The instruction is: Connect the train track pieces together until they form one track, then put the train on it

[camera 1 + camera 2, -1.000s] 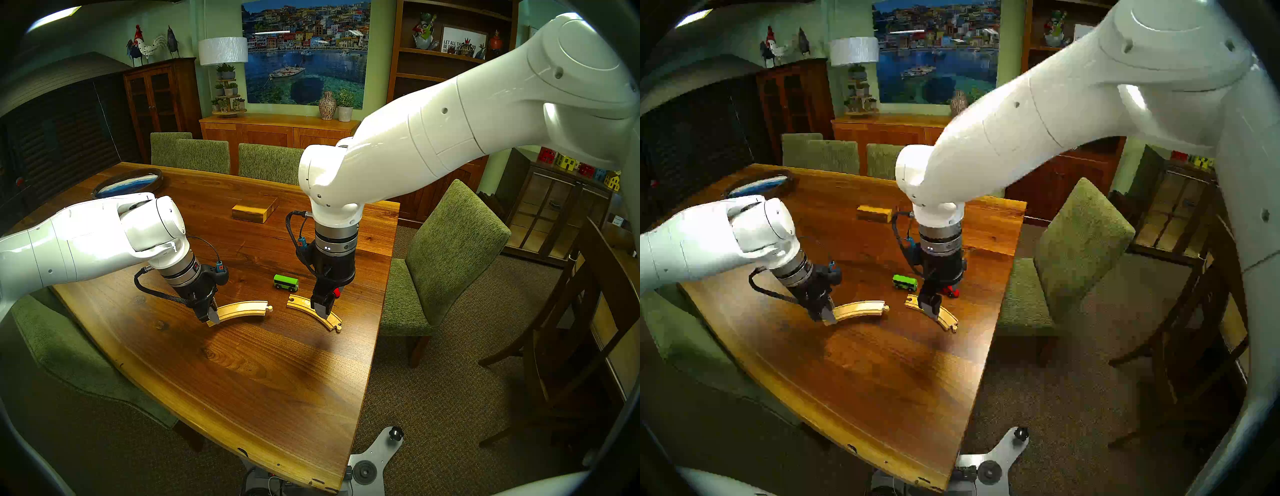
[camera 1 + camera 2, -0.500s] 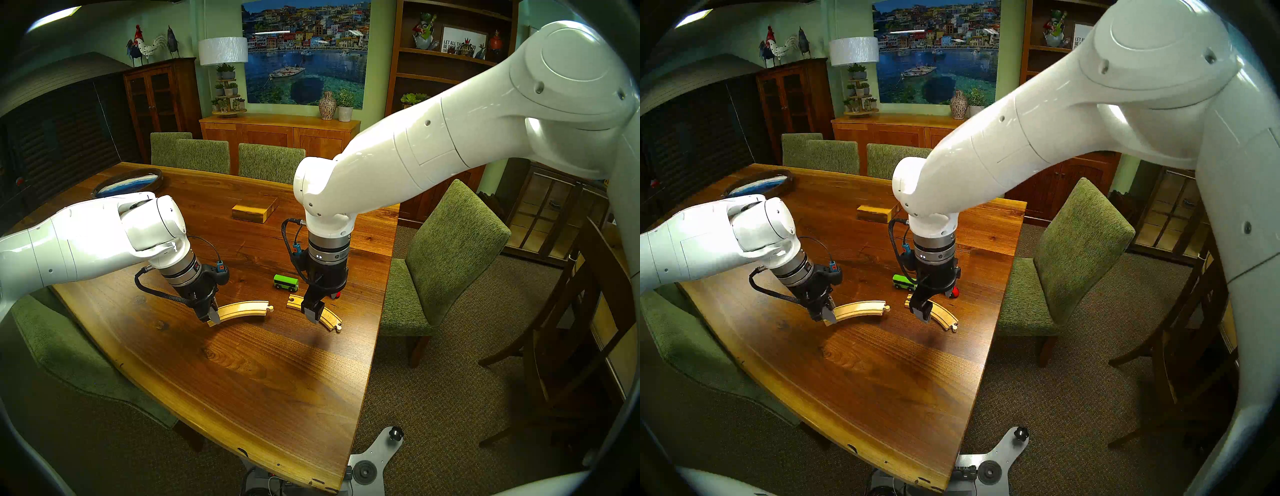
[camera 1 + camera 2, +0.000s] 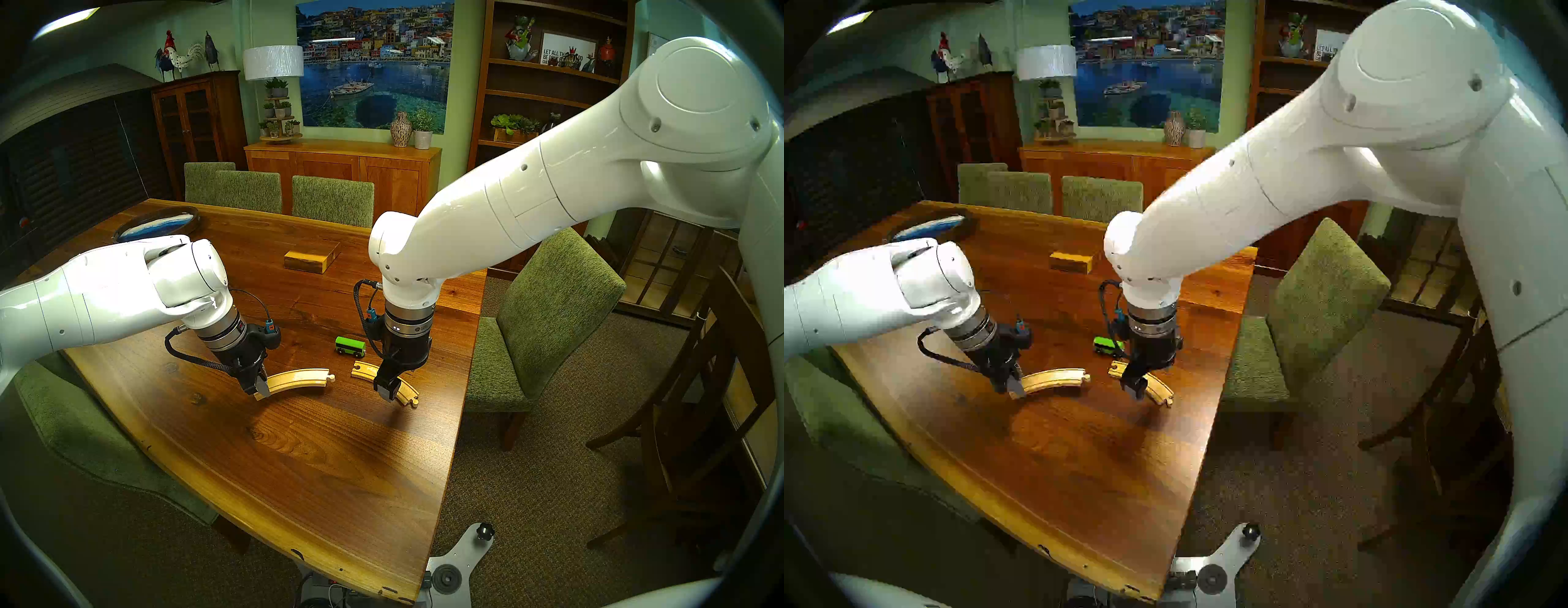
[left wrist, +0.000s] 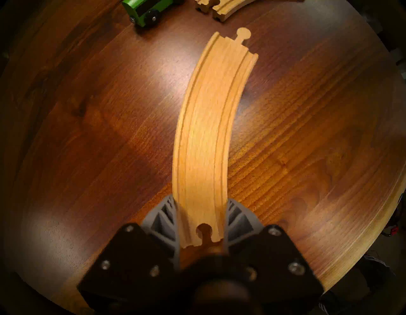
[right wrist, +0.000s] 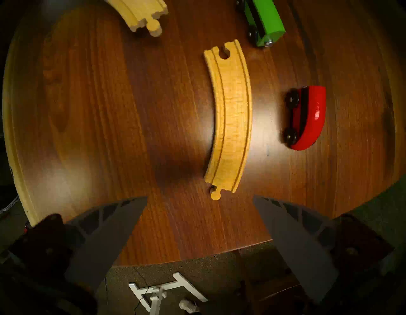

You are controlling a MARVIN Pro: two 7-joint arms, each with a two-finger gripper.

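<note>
A curved track piece [image 5: 230,118] lies flat on the wooden surface [image 5: 109,132], socket end away from the camera, peg end nearest the two grey fingers [image 5: 109,237]; these stand wide apart, touching nothing; a red engine [image 5: 307,118] sits beside it; a green carriage [image 5: 265,22] and a second track piece [image 5: 140,15] lie beyond, apart.

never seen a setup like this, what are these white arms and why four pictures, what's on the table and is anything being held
It is a robot with two white arms. Two pictures look down from its head; two come from cameras on its wrists. On the wooden table lie two curved track pieces, a green carriage, a red engine and a wooden block. The left tool is shut on the left track piece. The right tool is open, holding nothing, above the right track piece.
</note>
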